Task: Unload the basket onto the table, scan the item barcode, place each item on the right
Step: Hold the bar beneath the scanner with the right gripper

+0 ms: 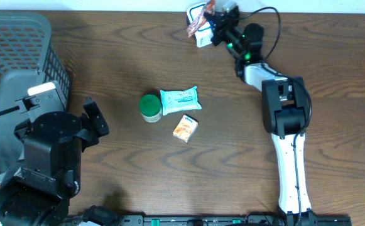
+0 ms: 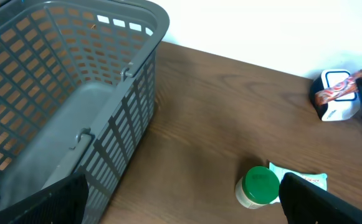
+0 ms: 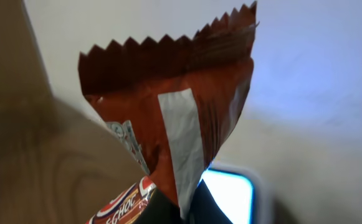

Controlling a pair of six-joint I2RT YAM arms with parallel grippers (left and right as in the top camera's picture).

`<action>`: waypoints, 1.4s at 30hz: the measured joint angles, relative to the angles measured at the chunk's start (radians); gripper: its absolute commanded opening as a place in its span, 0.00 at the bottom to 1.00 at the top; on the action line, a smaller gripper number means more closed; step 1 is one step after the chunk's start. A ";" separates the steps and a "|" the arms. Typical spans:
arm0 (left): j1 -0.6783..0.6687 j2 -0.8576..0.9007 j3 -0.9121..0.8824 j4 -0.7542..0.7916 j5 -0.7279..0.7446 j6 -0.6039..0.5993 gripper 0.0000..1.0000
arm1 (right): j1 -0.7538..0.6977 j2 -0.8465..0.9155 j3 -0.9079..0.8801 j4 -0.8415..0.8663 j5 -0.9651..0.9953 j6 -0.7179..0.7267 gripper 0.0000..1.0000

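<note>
Where it shows, the wrapper [image 3: 168, 124] is red-brown, zigzag-edged, silver-seamed.

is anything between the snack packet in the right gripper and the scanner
Nothing visible does. The right gripper holds the snack packet right at the white scanner at the table's far edge; the jar, wipes pack and small box lie mid-table.

**Bystanders on my bench**

To my left, 1 grey mesh basket [image 1: 19, 34] stands on the brown wooden bench [image 1: 138, 50]. Mid-bench lie 3 things: a green-lidded jar [image 1: 150, 107] just beside a teal wipes pack [image 1: 180, 99], and a small orange box [image 1: 185, 127] nearer me.
</note>
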 measured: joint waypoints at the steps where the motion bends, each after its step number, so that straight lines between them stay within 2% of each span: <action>1: 0.000 0.000 0.000 0.000 0.000 0.000 0.98 | -0.010 0.000 0.000 0.016 0.000 0.005 0.01; 10: 0.000 0.000 0.000 0.000 0.000 0.000 0.98 | -0.049 0.000 0.000 -0.058 0.019 0.009 0.01; 19: 0.000 0.000 0.000 0.000 0.000 0.000 0.98 | -0.035 0.000 0.000 -0.146 0.051 -0.078 0.01; 33: 0.000 0.000 0.000 0.000 0.000 0.000 0.98 | 0.053 0.000 0.000 -0.030 0.360 -0.165 0.01; 42: 0.000 0.000 0.000 0.000 0.000 0.000 0.98 | 0.078 0.000 0.000 -0.122 0.481 -0.254 0.01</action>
